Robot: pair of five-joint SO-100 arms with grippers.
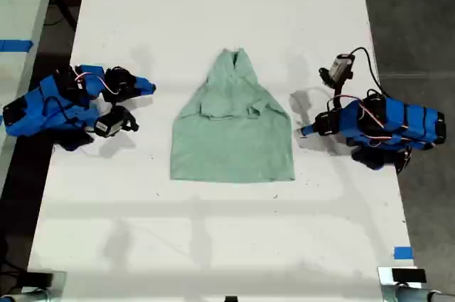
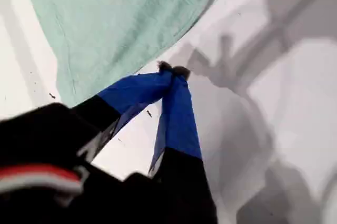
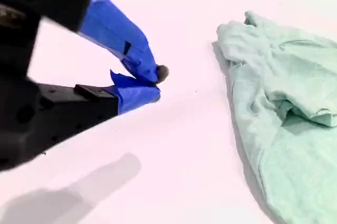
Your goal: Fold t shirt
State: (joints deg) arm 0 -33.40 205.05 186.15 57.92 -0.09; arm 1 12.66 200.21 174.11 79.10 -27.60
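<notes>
- The t shirt (image 1: 232, 131): pale mint green, flat on the white table (image 1: 213, 238), about in the middle of the exterior view.
- Narrow end toward 12 o'clock in that view, wide straight hem toward 6 o'clock; wrinkled, with folded cloth across the upper half.
- My first gripper (image 1: 306, 130): at 3 o'clock from the shirt in the exterior view, low over the table, pointing toward 9 o'clock.
- Tips just beside the shirt's edge, not touching it.
- In the first wrist view, blue fingers (image 2: 179, 118) of my first gripper (image 2: 174, 70) pressed together at the tips, with nothing between them; shirt (image 2: 121, 18) just beyond, bare table under the tips.
- My second gripper (image 1: 148, 88): at 9 o'clock from the shirt in the exterior view, pointing toward 3 o'clock, well apart from the cloth.
- In the second wrist view, jaws of my second gripper (image 3: 157, 84) drawn together at the tips, holding nothing; shirt (image 3: 284, 103) lying apart from them on the table.
- A small piece of blue tape (image 1: 402, 252) on the table near 5 o'clock of the exterior view.
</notes>
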